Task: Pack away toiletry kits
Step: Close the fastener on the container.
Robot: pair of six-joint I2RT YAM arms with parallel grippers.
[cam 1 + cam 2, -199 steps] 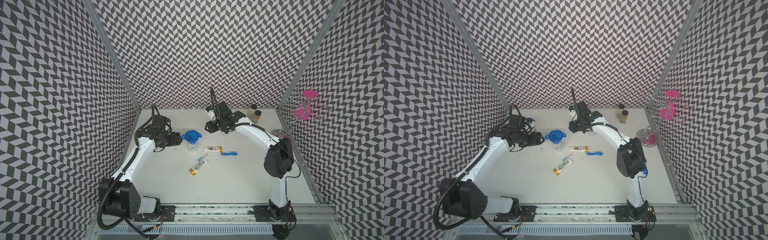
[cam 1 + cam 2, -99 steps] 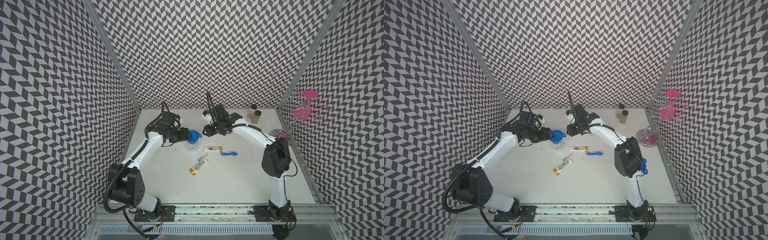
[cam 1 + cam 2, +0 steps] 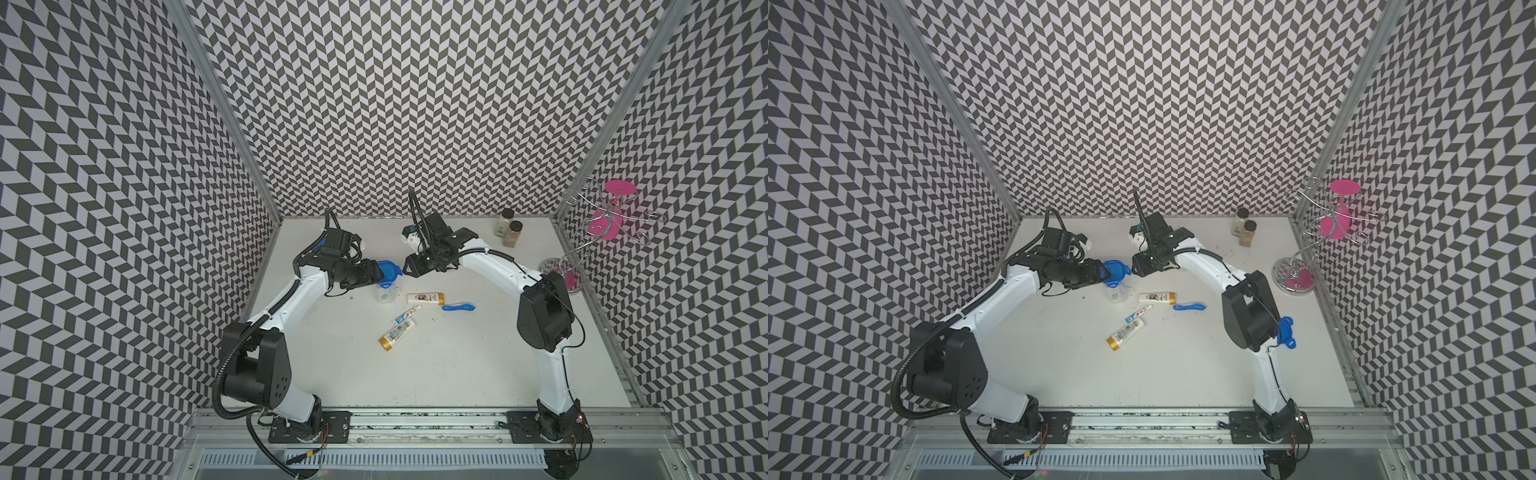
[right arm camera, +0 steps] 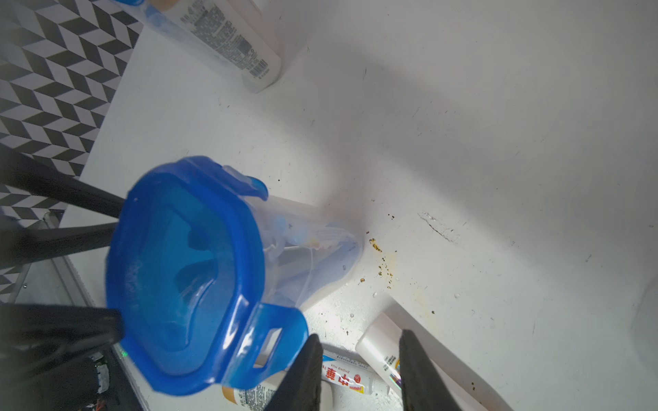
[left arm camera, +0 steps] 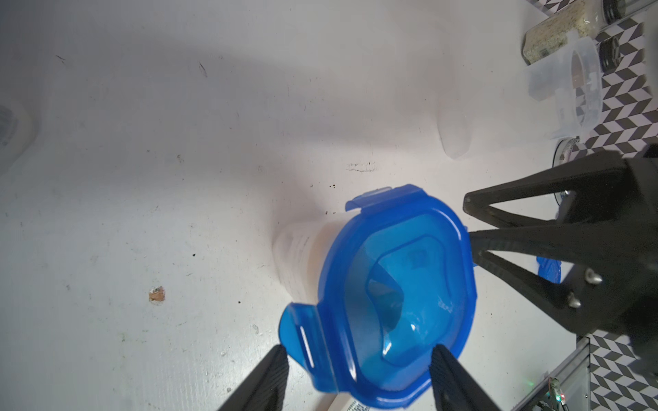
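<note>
Blue catches the eye first: the clear plastic cup with its blue four-tab lid (image 3: 388, 274) stands upright toward the back of the white tabletop (image 3: 457, 365), squarely between the two arms. Left claw (image 5: 358, 350), the nearer one, straddles the lid's rim with a finger on either side; whether it is pinching, I can't tell. Right claw (image 4: 359, 334) hovers released just beside the opposite tab, holding nothing.

Clear cup (image 3: 384, 293) upright mid-table, blue lid (image 3: 386, 270) sitting on it, tabs flared; gold-capped tubes (image 3: 424, 298) (image 3: 397, 332), toothpaste (image 3: 406, 314), blue toothbrush (image 3: 458, 307) flat beside it.
</note>
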